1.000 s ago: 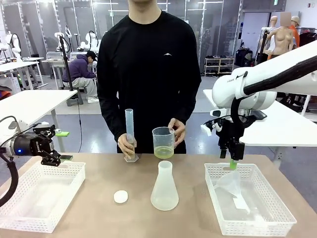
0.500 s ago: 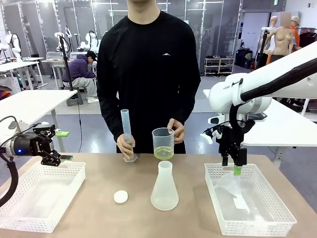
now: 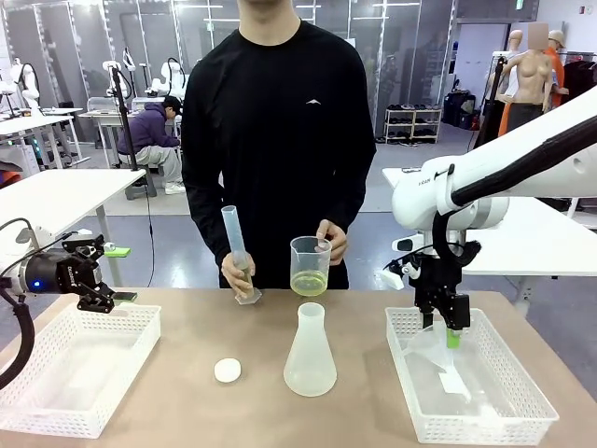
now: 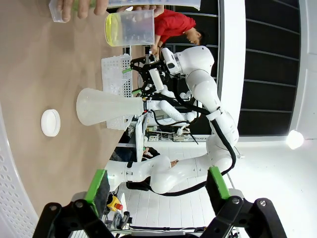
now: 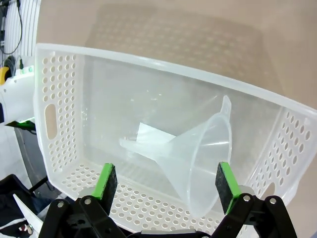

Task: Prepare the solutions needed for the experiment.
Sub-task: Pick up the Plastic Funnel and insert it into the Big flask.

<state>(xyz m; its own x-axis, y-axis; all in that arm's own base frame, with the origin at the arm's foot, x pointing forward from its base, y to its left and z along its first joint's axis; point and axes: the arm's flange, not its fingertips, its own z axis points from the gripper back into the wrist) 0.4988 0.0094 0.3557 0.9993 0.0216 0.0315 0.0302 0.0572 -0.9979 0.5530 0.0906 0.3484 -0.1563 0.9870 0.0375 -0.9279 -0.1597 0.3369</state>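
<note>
The solutions show as a shallow yellow-green layer in a clear beaker (image 3: 310, 267), also beaker (image 4: 130, 27), held by the person's hand over the far table edge. The person's other hand tilts an empty graduated cylinder (image 3: 235, 250) beside it. An empty translucent conical flask (image 3: 310, 351) stands mid-table. My right gripper (image 3: 447, 330) hangs open inside the right basket (image 3: 485, 411), its jaws either side of a clear funnel (image 5: 198, 153) lying on its side. My left gripper (image 3: 104, 299) is open and empty above the left basket (image 3: 75, 373).
A white round cap (image 3: 228, 371) lies left of the flask. A slip of white paper (image 5: 148, 133) lies in the right basket under the funnel's stem. In the left wrist view the flask (image 4: 106, 105) and cap (image 4: 50, 122) lie ahead of my left fingers.
My right gripper has come down and slightly right into the right basket, over the funnel. The person has tilted the cylinder further. My left arm has stayed still.
</note>
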